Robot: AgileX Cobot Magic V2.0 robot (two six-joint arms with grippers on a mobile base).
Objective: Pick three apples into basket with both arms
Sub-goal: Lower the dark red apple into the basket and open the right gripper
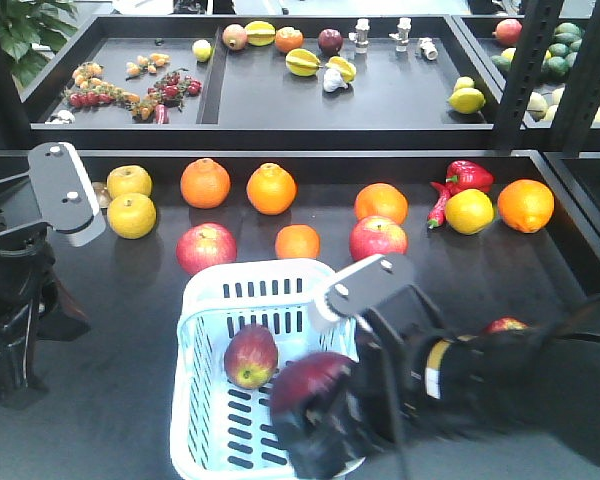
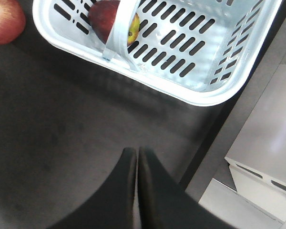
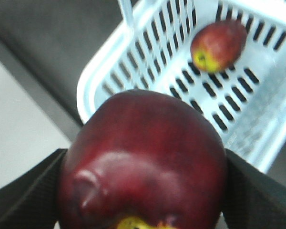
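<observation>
The front camera looked down from above the table's near edge toward its far edge. The left wrist camera faced down, low over the table's near edge. The right wrist camera, blurred and probably tilted, hung close over the held apple. All shared the basket and the apple inside it.

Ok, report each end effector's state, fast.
Left end effector: closed, holding nothing.
Right end effector: closed on an apple.
</observation>
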